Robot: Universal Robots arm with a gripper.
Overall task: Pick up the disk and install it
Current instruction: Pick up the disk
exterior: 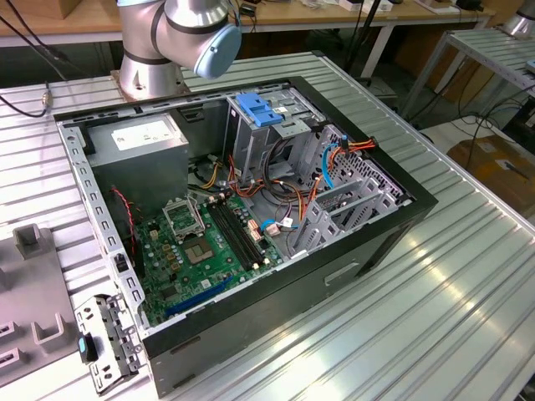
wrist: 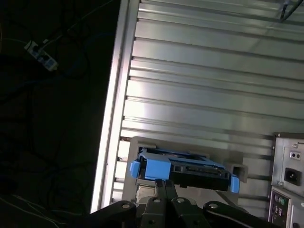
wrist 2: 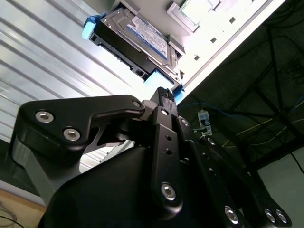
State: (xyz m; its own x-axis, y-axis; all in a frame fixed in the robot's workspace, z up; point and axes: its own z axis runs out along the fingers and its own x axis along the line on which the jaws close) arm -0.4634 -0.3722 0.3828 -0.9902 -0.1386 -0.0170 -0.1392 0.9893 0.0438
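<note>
1. The disk (wrist: 183, 171) stands upright with its label face turned to the side. It sits on a pale grey holder (wrist: 190, 145) on the ribbed metal surface (wrist: 199, 71), outside the computer case (wrist: 287, 175).
2. Its connector end faces the pincer (wrist: 166, 183), and blue rails (wrist: 142, 168) run along its two long sides. Seen from above, its longer extent runs along the ribs of the surface.
3. In the second wrist view, a white-and-blue label (wrist 2: 147, 31) covers the side face. Its print cannot be made out.
4. The pincer hangs just short of the connector end, its tips drawn together with nothing between them. Whether it touches the disk cannot be told.
5. The holder sits near the surface's edge (wrist: 111, 118), with a dark floor and cables (wrist: 42, 54) past that edge. The back of the computer case stands just beside the holder on its other side. Open ribbed surface stretches beyond the disk.
6. In the exterior view, the case lies on its side with its cover off and the circuit board (exterior: 209, 242) facing up.
7. A metal drive cage (exterior: 280, 138) with a blue tab (exterior: 259, 109) stands beside the power supply (exterior: 138, 150). The print on the power supply's white sticker (exterior: 142, 131) cannot be made out.
8. The arm's base (exterior: 150, 50) stands behind the case, and open surface lies to the exterior view's right.
</note>
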